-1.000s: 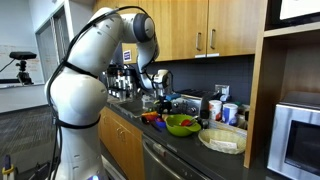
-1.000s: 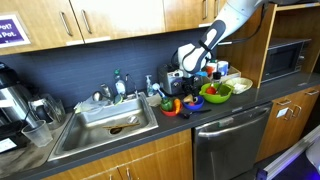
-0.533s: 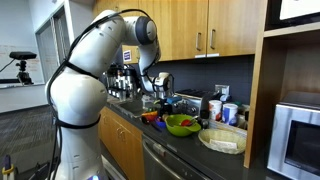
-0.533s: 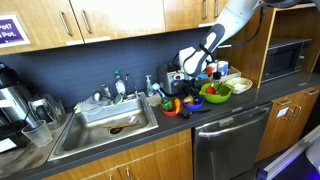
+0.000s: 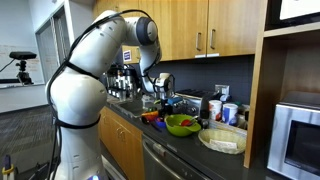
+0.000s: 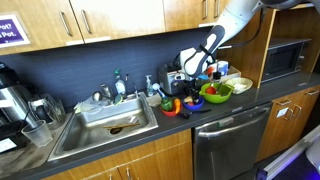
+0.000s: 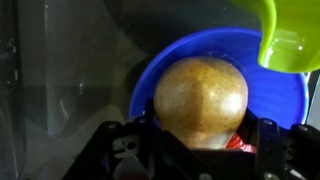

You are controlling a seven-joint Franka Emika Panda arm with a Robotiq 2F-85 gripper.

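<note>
Claw point(image 7: 200, 150) pinching a round brown ball point(image 7: 200, 100), over blue bowl point(image 7: 150, 80), writing on a sign

Ball point(image 7: 200, 100) sits in bowl point(image 7: 290, 110), beside dish point(image 7: 292, 40).

In the wrist view the fingers point(image 7: 272, 150) are cut off by the bottom edge and dark, but they press the round brown thing point(image 7: 200, 100). That thing hides part of the blue bowl point(image 7: 150, 75) and nearly all of a red piece point(image 7: 235, 143) beneath it. The green bowl point(image 7: 290, 40) runs off the top right corner. In both exterior views the gripper point(image 6: 190, 72) is too small to read, but the toys on the table point(image 6: 215, 112) can be made out. The robot's white body point(image 5: 75, 100) does not hide the sink side in an exterior view.
</note>
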